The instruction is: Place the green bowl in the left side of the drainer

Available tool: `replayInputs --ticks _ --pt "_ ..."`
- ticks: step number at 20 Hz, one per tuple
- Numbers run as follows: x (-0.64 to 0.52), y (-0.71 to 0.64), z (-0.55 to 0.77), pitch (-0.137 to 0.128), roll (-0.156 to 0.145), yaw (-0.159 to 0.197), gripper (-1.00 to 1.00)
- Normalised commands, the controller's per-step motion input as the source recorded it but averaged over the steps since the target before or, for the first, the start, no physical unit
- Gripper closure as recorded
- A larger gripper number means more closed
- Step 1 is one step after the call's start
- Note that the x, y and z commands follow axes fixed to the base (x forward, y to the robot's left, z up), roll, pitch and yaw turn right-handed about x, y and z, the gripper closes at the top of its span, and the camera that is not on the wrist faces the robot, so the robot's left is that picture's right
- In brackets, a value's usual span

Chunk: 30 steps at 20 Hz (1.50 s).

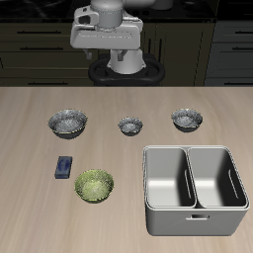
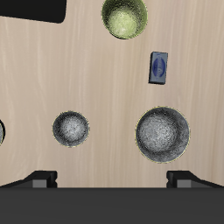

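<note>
The green bowl [image 1: 94, 185] is round, yellow-green and mottled inside. It sits upright on the table near the front edge, and also shows in the wrist view [image 2: 125, 17]. The drainer [image 1: 194, 212] is a grey metal basin with two side-by-side compartments, standing near the front edge beside the green bowl. Both compartments look empty. My gripper [image 1: 109, 44] hangs high over the table's back edge, far from both. In the wrist view its fingertips [image 2: 39, 179] stand wide apart with nothing between them, so the gripper [image 2: 114, 178] is open.
Three grey-silver patterned bowls stand in a row farther back: one [image 1: 67, 122], a smaller one [image 1: 130, 126] and another [image 1: 186, 119]. A small blue object [image 1: 64, 166] lies next to the green bowl, also seen in the wrist view [image 2: 158, 67].
</note>
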Motion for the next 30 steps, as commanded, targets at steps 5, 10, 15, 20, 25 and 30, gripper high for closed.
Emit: replayInputs --ticks 5,10,15,20,25,30 --pt "0.11 -0.31 0.04 -0.002 -0.014 -0.008 -1.0" --pt "0.13 -0.39 0.09 -0.019 -0.043 -0.022 -1.0" --pt "0.14 -0.22 0.05 -0.006 -0.018 0.004 -1.0" --pt "0.18 -0.31 0.13 -0.011 -0.009 -0.02 -1.0" --pt "0.19 -0.38 0.1 0.009 0.022 -0.027 -1.0" --pt "0.17 -0.36 0.06 -0.004 -0.011 0.024 -1.0"
